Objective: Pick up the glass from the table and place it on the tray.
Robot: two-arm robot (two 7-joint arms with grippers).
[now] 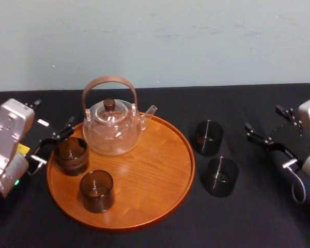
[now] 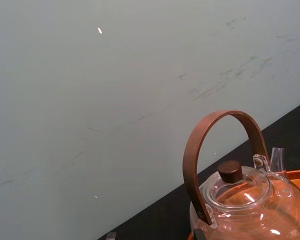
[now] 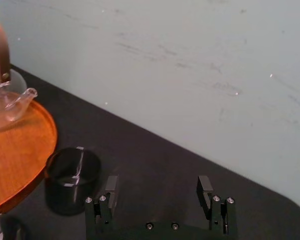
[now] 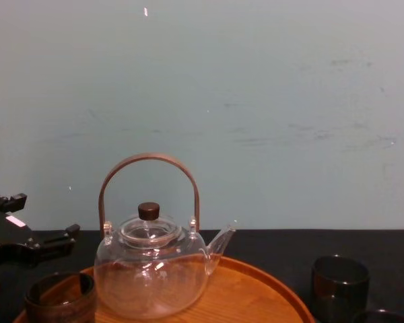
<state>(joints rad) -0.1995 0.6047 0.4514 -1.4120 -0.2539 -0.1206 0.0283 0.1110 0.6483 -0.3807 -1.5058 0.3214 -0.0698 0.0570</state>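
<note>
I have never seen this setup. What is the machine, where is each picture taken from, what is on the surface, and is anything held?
This is a two-armed robot. One picture looks down from its head, one across from its chest, two from its wrists. On the black table sits a wooden tray carrying a glass teapot, a left glass and a front glass. A far glass and a near glass stand on the table, right of the tray. The left gripper is open beside the left glass; the right gripper is open above the table. Neither holds anything.
</note>
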